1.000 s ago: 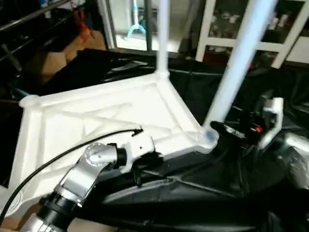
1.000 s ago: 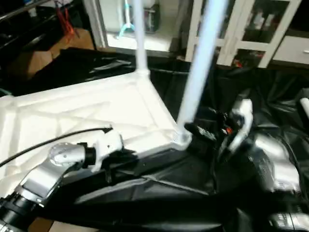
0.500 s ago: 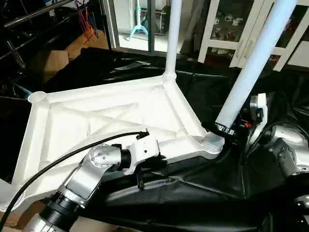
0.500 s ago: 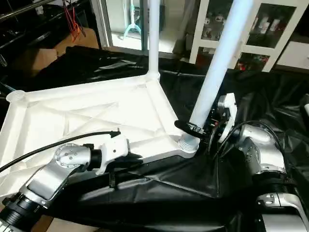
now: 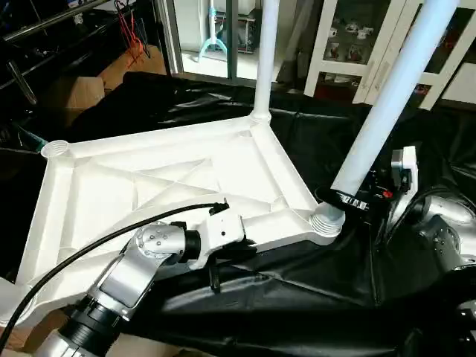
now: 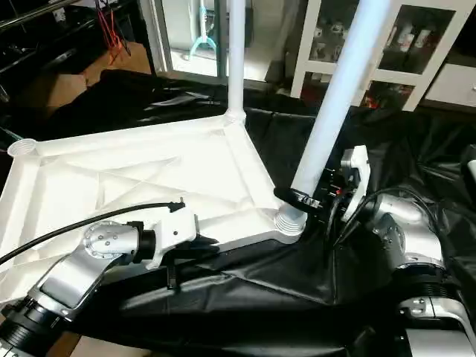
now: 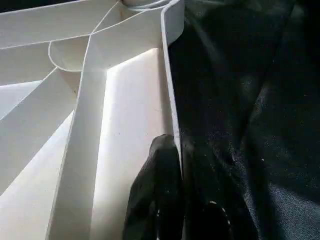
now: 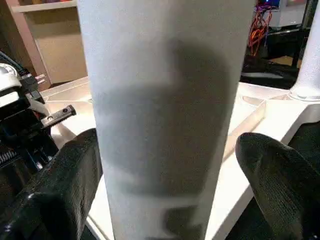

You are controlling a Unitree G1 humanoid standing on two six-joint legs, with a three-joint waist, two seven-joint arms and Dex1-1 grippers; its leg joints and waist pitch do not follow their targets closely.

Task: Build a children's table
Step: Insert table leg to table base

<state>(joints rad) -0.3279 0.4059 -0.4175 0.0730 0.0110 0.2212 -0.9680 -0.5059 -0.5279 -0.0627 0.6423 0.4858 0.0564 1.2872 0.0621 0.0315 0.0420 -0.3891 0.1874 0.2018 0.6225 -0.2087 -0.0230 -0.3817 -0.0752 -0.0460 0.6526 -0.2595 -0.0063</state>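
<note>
Right hand (image 6: 309, 199) shifted at tilted leg (image 5: 387, 93), two legs, one tabletop (image 5: 156, 178)

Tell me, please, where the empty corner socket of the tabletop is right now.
In the left eye view the empty socket sits at the tabletop's far left corner, opposite the side carrying the two upright legs.

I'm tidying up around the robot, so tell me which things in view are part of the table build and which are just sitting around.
Part of the build:
- white tabletop, upside down
- near leg in its corner socket
- far leg, standing in its socket
- empty socket

Just sitting around:
- black sheet under the work
- cardboard box
- white glass-door cabinet
</note>
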